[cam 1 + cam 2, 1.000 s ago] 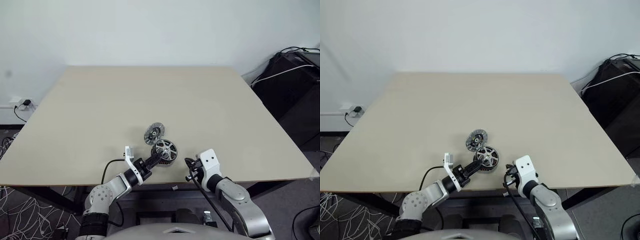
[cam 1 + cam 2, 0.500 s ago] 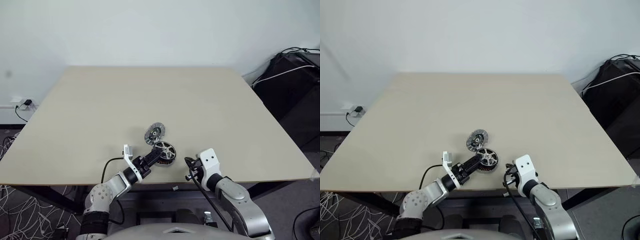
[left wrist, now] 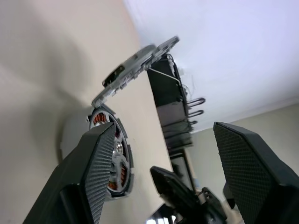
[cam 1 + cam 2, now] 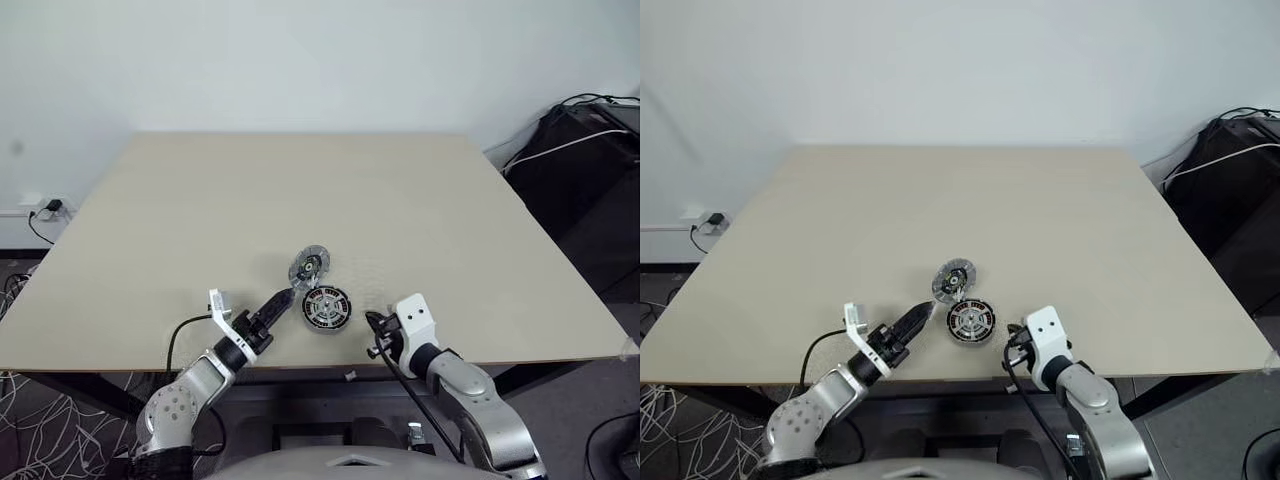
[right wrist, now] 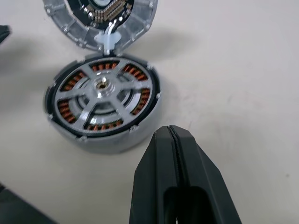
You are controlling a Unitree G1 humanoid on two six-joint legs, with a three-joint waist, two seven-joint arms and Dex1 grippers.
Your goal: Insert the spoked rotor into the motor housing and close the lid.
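So the shiny silver spoked rotor (image 5: 103,95) is sitting down inside the short round dark motor housing with the copper-brown windings (image 5: 105,140), spokes up, windings peeking through the gaps between them. The housing rests flat on the big beige wooden table (image 4: 400,210), close to the near edge and roughly between my two arms.

The flat round grey ribbed metal lid (image 4: 309,266) isn't on. It's just behind the housing on the far side, tilted up on its edge, with its lower rim touching or nearly touching the housing's rim. From my right wrist camera I can see a little pale tab where the two meet, can't tell if it's actually joining them.

My left gripper (image 4: 285,301) is just to the left of the housing, pointing at it, and the two black textured fingers (image 3: 96,172) are spread wide apart with nothing between them. Not touching the housing or the lid as far as I can see.

My right gripper (image 5: 174,140) is on the right side of the housing, a bit apart from it, fingers pressed tight together and holding nothing.

Some black gear and cables (image 4: 580,150) sit off past the table's right edge.
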